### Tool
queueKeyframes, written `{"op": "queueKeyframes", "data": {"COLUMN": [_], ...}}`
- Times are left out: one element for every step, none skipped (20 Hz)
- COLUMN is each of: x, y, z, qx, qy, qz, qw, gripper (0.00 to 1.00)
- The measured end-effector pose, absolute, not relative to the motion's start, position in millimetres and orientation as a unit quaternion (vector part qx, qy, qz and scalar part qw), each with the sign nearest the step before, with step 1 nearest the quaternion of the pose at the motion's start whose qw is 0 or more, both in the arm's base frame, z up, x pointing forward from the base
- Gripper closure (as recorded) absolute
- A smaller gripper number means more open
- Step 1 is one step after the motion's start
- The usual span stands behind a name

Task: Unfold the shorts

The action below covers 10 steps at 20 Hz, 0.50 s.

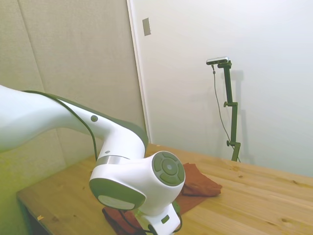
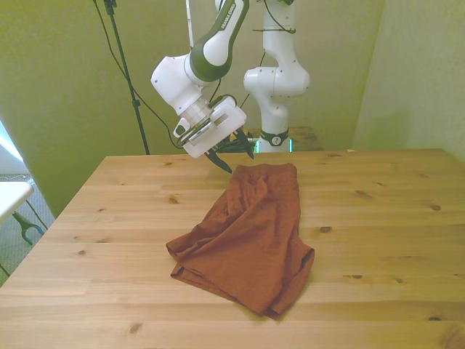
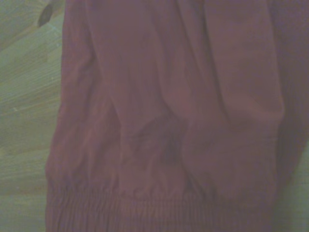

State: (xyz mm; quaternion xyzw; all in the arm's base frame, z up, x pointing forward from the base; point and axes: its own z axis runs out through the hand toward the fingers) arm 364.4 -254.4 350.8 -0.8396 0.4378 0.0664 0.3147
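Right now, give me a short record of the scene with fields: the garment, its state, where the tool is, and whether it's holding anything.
garment: shorts, rust-brown
state: folded over and creased, lying on the wooden table
waistband: gathered edge runs along the bottom of the wrist view
tool position: tool hangs above the far end of the shorts, toward the front view's left corner
tool fingers: open
contact: none visible, nothing held

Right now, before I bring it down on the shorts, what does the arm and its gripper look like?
The arm is glossy white with rounded grey-green joint caps and a silver ring at the wrist. A white block-shaped hand carries the gripper, whose two fingers are short, dark and pointed. Thin black cables run along the links. I can read no markings.
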Motion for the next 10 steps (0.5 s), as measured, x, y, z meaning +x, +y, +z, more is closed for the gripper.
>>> {"op": "queueKeyframes", "data": {"x": [365.1,365.8,366.2,366.7,367.1,367.4,367.5,367.5,367.6,368.0], "y": [-253.2,-252.4,-251.7,-251.1,-250.5,-250.1,-249.9,-249.8,-249.8,-249.9], "z": [350.9,350.7,350.2,349.4,348.2,346.9,345.5,344.1,342.7,341.6], "qx": [-0.840,-0.841,-0.841,-0.842,-0.842,-0.842,-0.842,-0.841,-0.841,-0.840], "qy": [0.436,0.434,0.433,0.432,0.432,0.431,0.431,0.432,0.433,0.433], "qz": [0.068,0.068,0.069,0.070,0.072,0.073,0.075,0.077,0.078,0.079], "qw": [0.316,0.316,0.316,0.316,0.316,0.315,0.315,0.316,0.316,0.317], "gripper": [1.00,1.00,1.00,1.00,1.00,1.00,1.00,1.00,1.00,1.00]}}
